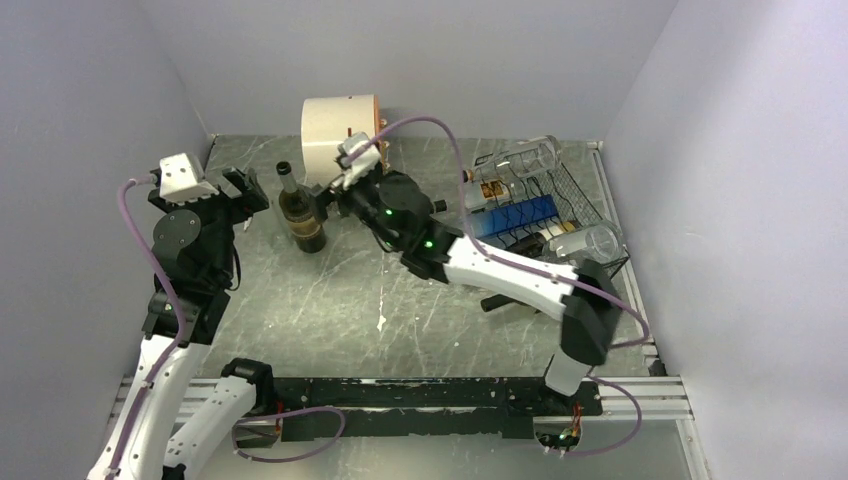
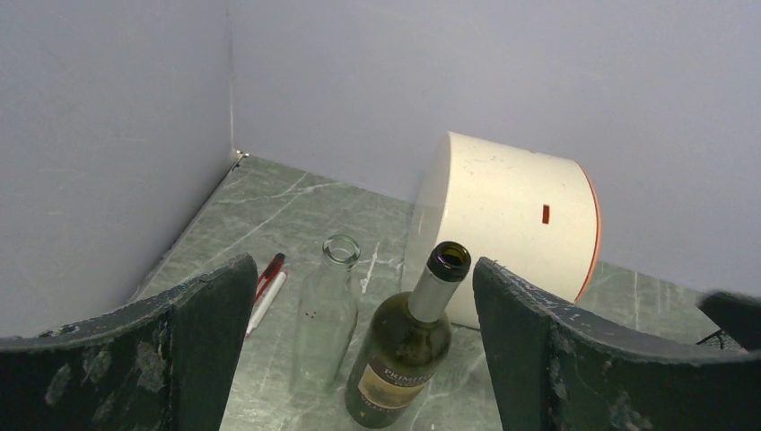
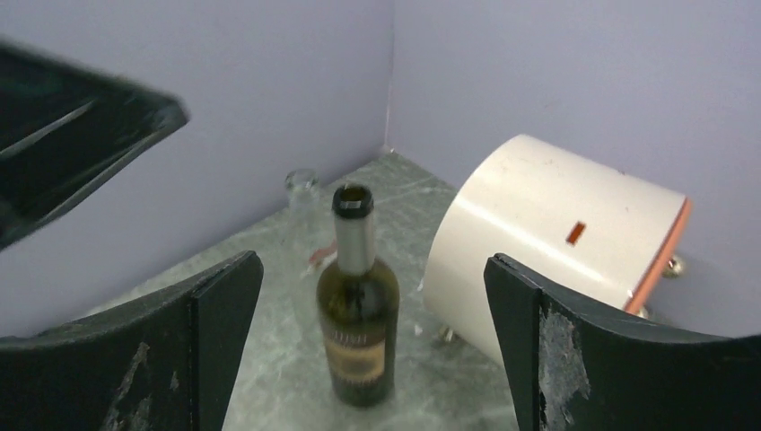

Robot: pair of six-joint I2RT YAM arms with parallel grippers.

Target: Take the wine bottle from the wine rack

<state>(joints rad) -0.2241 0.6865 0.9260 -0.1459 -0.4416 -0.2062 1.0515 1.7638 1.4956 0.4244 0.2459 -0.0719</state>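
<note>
Subject: wine bottle, dark glass, uncorked, standing upright on the tabletop. It is well apart from the wine rack, so the removal appears complete.

Right fingers: spread wide, grasping nothing. The bottle stands just ahead of the tips, in line with the gap, touching neither finger.

Left fingers: likewise spread and empty. The bottle is ahead of them and low, between the two tips as seen from that wrist, and not in contact.

Hazards, as judged from this position:

1. Tipping. The bottle is tall on a narrow base and nothing steadies it. A retreat of the right fingers that swings sideways rather than straight back could clip the neck or shoulder and knock it over.
2. Knock-on damage. A clear glass bottle stands just beside it, to the left of it from the left fingers. The cream drum lies tilted just beyond both. A falling bottle would likely strike one of them, and glass on glass may break.
3. Crowding. Both pairs of fingers face the same bottle from opposite sides. Any advance by the left pair while the right pair is close invites a collision.
4. Spillage. The mouth is open; contents cannot be told.
</note>
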